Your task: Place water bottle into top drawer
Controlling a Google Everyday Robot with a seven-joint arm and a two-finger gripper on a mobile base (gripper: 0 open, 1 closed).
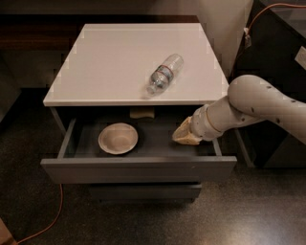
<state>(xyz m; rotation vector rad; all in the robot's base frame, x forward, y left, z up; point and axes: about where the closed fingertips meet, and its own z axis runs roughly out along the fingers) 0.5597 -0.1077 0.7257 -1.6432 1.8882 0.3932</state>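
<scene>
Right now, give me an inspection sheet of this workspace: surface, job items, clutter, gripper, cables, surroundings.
Surface: white cabinet top, with the bottle lying on it.
Job's things: water bottle on its side on the cabinet top; top drawer pulled open.
Clutter: pale bowl in the drawer's left half; small tan object at the drawer's back.
Grippers: gripper low over the drawer's right side, apart from the bottle.
Cables: orange cable on the floor at left; another orange cable at upper right.
Surroundings: dark speckled floor; dark unit to the right.
</scene>
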